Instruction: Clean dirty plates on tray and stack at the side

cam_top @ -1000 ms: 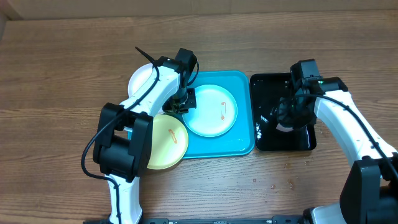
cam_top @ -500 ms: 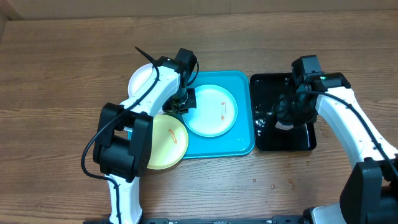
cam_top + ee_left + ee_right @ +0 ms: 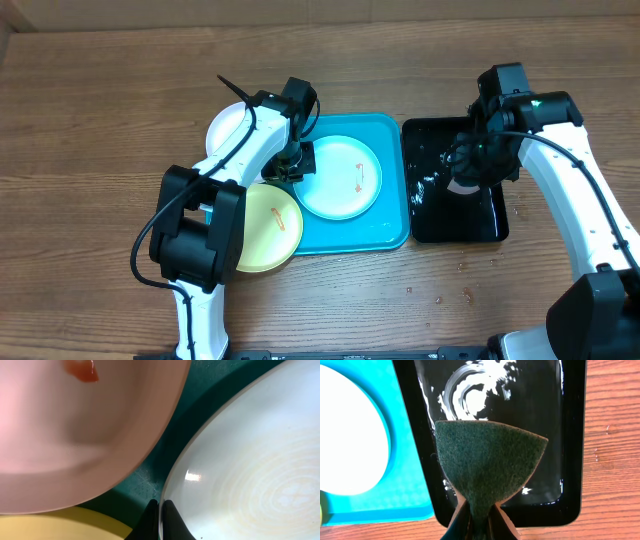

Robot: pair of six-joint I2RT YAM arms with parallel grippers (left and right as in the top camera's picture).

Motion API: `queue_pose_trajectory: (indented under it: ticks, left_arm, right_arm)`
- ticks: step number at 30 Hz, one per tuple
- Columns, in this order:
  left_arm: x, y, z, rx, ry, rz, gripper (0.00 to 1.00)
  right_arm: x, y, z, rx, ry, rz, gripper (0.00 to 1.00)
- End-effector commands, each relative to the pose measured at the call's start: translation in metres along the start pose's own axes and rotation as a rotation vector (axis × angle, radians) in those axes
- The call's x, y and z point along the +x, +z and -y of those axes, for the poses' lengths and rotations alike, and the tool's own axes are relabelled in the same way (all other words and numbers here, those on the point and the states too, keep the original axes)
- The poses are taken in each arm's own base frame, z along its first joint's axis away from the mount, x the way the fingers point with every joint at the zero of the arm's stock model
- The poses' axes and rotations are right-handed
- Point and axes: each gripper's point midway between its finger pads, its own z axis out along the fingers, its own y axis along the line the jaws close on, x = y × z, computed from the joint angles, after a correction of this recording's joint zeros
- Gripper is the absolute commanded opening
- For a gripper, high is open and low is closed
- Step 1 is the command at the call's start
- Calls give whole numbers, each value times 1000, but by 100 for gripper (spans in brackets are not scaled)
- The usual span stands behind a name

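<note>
Green sponge (image 3: 487, 467): pinched tight in right pincer (image 3: 479, 517), over black tray (image 3: 572, 435)
Left pincer (image 3: 159, 512): clamped shut on pale-blue plate (image 3: 250, 460) rim, in tray (image 3: 200, 405)

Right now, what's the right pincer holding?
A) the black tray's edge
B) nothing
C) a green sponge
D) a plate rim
C: the right wrist view shows the right pincer shut on the green sponge, which it holds over the black tray.
</note>
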Motion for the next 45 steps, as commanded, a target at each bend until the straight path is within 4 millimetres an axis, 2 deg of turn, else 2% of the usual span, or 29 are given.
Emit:
queue_pose_trajectory:
  ticks: [1, 16, 26, 30, 40, 45]
  left_arm:
    - [-5, -7, -1, 7, -8, 27, 4]
    - [-5, -7, -1, 7, -8, 28, 4]
    - [-6, -7, 0, 8, -8, 30, 4]
    - [-6, -7, -1, 8, -8, 29, 4]
    - [-5, -7, -1, 7, -8, 28, 4]
    - [-5, -7, -1, 7, -8, 28, 4]
  right_arm:
    - [-2, -2, -3, -9, -7, 10, 4]
    - [3, -1, -2, -6, -6, -10, 4]
    - [7, -1, -15, -84, -6, -29, 4]
    - [4, -2, -24, -133, -8, -21, 4]
    - [-6, -2, -25, -134, 20, 16, 4]
    - [-4, -2, -22, -122, -34, 15, 4]
